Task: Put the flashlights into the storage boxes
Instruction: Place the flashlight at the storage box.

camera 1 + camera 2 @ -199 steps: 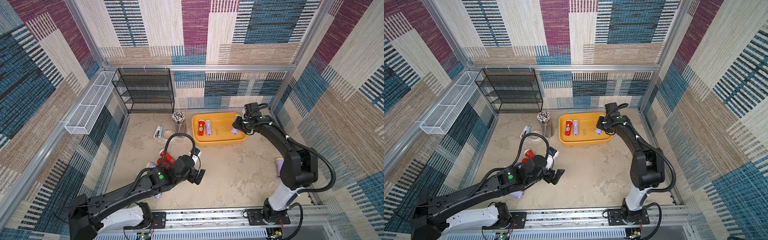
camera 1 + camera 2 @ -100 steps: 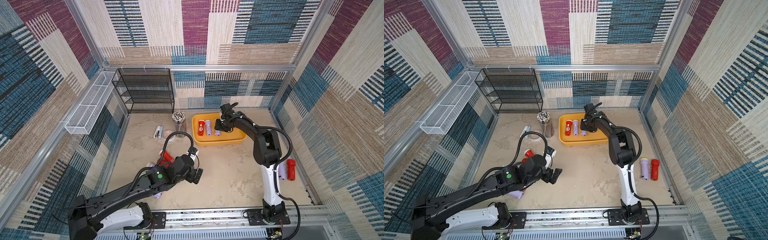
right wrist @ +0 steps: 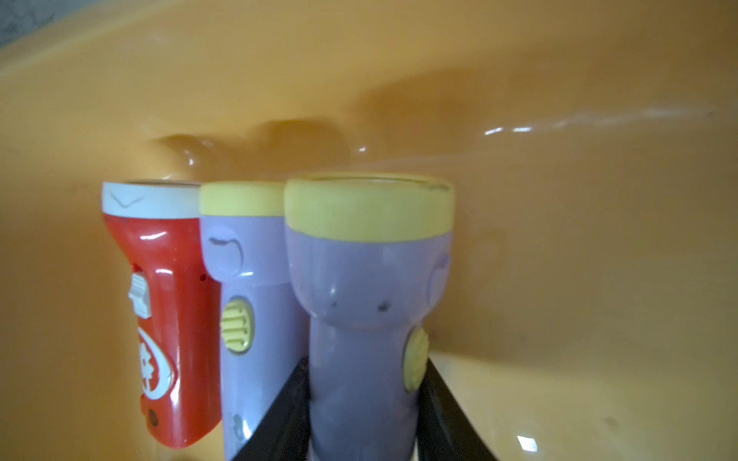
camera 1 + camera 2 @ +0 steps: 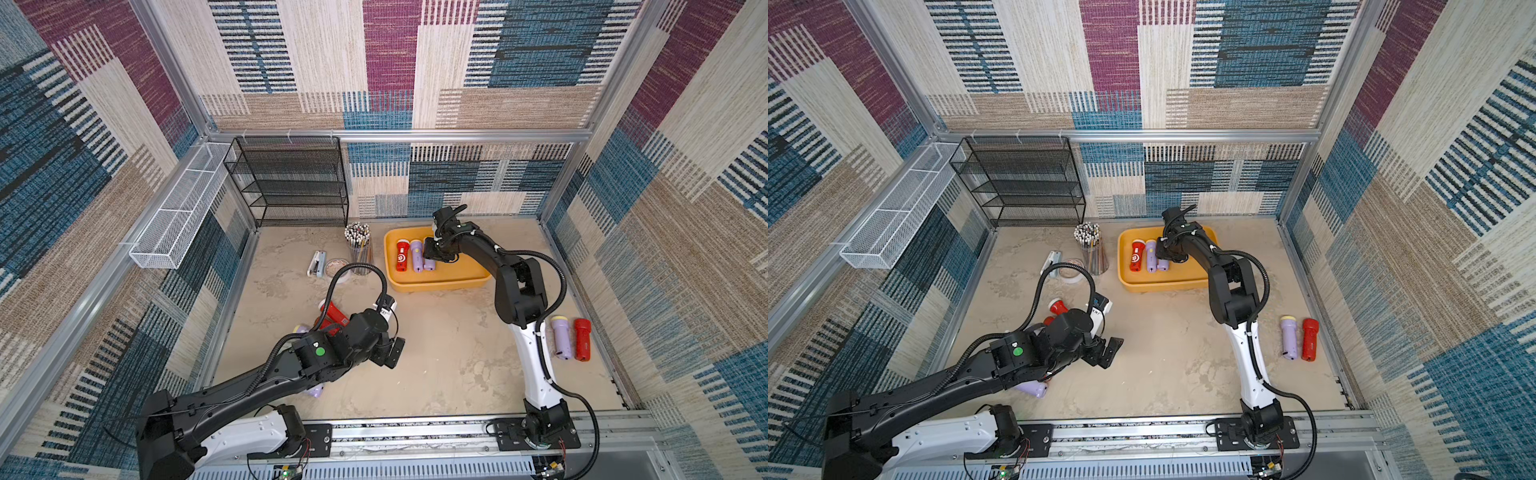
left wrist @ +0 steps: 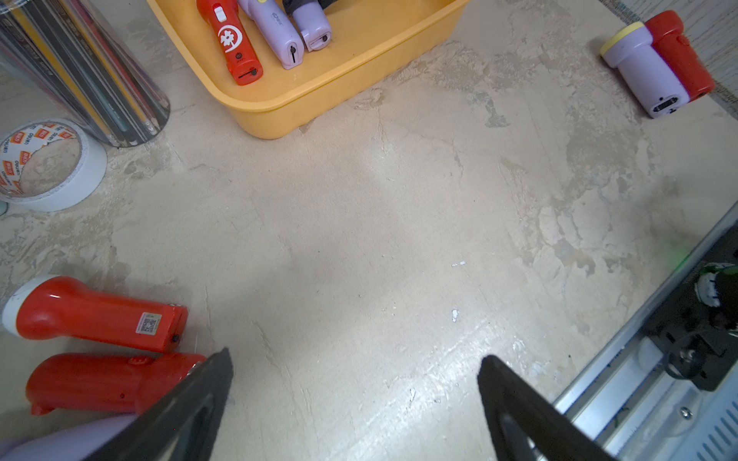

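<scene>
The purple torch (image 3: 367, 279) clamped in the right gripper (image 3: 365, 371) should be released flat in the tray (image 3: 559, 199); the left gripper (image 5: 355, 355) is held apart.

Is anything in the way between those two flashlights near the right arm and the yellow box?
Nothing on the table. The lavender flashlight and red flashlight have bare table between them and the yellow box; only the right arm hangs its elbow above that stretch.
</scene>
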`<action>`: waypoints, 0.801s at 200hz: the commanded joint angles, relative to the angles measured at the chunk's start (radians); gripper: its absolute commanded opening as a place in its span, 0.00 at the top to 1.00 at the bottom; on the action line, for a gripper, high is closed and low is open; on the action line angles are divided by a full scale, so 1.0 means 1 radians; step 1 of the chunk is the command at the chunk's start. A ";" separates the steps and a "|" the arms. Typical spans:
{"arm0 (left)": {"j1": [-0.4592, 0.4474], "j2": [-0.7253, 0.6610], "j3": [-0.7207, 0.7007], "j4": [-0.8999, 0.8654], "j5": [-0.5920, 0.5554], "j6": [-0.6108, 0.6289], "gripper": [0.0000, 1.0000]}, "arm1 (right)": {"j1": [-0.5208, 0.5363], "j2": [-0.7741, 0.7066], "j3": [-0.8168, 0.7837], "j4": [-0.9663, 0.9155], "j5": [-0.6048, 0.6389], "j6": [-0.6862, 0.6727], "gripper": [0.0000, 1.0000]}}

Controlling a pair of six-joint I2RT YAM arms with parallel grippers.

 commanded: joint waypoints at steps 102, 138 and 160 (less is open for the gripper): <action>0.001 0.002 0.005 0.040 0.064 0.000 0.01 | 0.008 -0.412 -0.289 0.011 0.237 -0.064 0.27; 0.000 0.051 -0.002 0.141 0.143 -0.006 0.01 | -0.042 -0.673 -0.626 0.013 0.440 -0.011 0.09; 0.001 0.105 0.010 0.193 0.212 -0.011 0.01 | -0.137 -0.820 -0.831 0.014 0.491 0.068 0.06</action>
